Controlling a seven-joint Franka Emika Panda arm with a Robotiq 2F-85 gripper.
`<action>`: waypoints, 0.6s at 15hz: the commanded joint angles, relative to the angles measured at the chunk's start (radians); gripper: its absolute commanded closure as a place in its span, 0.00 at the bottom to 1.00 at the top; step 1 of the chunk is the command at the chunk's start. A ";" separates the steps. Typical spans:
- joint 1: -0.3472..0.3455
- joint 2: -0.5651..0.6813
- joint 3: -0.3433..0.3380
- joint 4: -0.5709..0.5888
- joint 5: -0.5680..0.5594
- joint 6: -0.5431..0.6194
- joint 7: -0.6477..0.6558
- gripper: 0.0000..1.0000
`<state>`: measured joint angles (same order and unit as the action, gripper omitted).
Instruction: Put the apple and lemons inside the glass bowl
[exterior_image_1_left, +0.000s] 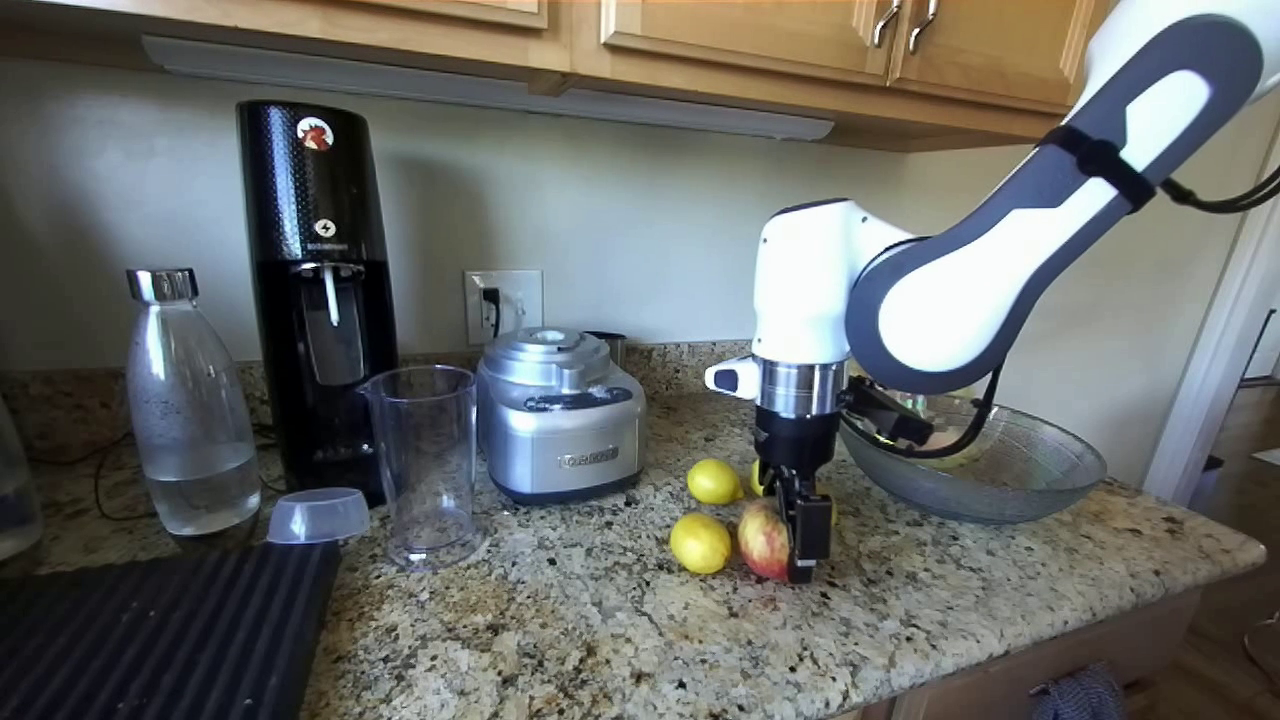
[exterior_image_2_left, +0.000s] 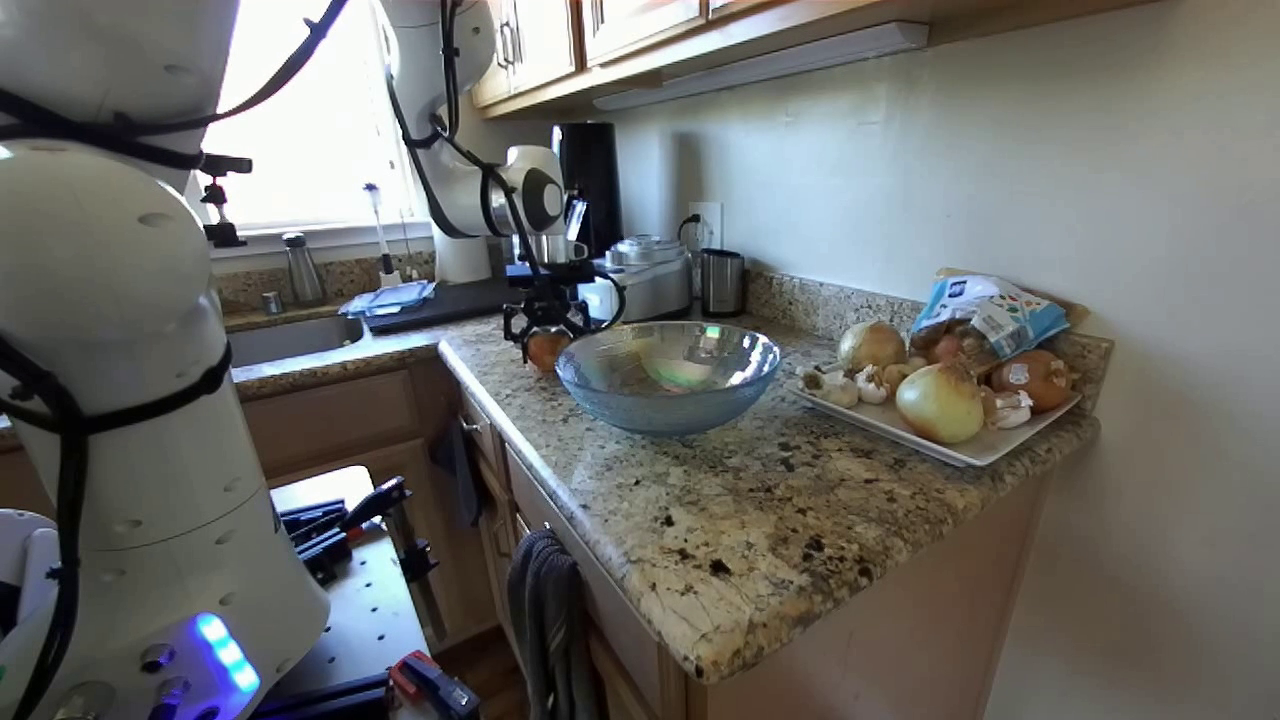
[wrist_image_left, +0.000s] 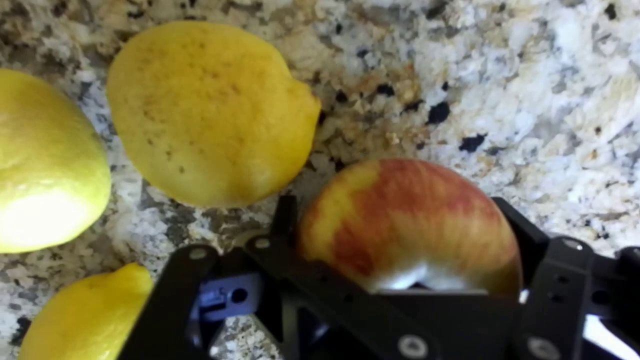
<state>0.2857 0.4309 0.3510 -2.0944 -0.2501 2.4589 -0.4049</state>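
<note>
- Although the fruit is due to be moved, at least three lemons (exterior_image_1_left: 714, 482) lie loose on the surface (exterior_image_1_left: 520, 640), one of them partly hidden; their share of the job looks undone.
- Just beside them, the apple (exterior_image_1_left: 764, 540) sits on the surface, seemingly not yet lifted; grasping it looks like the step in hand.
- Over the apple, the claw (wrist_image_left: 395, 205) points straight down, its jaws apart, one on either side; whether they press on it cannot be told.
- At right, the bowl (exterior_image_1_left: 980, 495) stands apart from the apple; delivery of apple and lemons seems left to do, though whether anything lies inside is hard to tell through the glass.
</note>
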 joint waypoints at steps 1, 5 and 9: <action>0.009 -0.061 -0.008 -0.044 0.012 0.050 0.047 0.34; 0.017 -0.132 -0.012 -0.068 0.012 0.029 0.113 0.34; 0.028 -0.218 -0.025 -0.076 -0.001 -0.011 0.209 0.34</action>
<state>0.2874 0.3348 0.3519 -2.1076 -0.2485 2.4794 -0.2770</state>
